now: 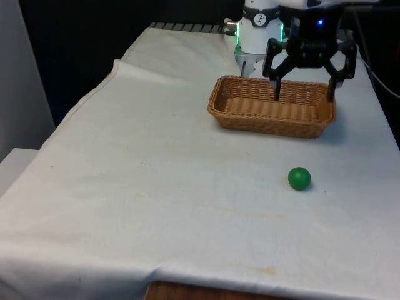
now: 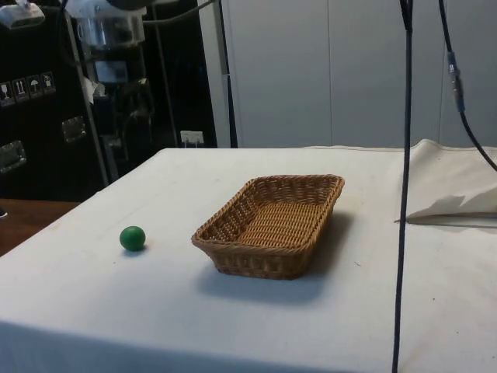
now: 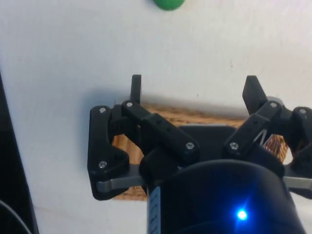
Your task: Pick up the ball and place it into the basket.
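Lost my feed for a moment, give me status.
Gripper open, empty, high above the ball. Green ball on the cloth, apart from basket. Nothing in the way.

balls: 1 green ball (image 1: 299, 178) | baskets: 1 wicker basket (image 1: 272, 107) | cloths: apparently 1 white cloth (image 1: 144, 181)

Green ball (image 1: 299, 178), tan woven basket (image 1: 272, 119)

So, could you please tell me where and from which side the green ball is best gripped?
Probably from straight above, closing across its widest middle. The green ball is round and smooth, so no side offers a better hold, and it sits alone on the white cloth, apart from the basket, with free space all round. The pincer is open and high above the ball, away from the basket.
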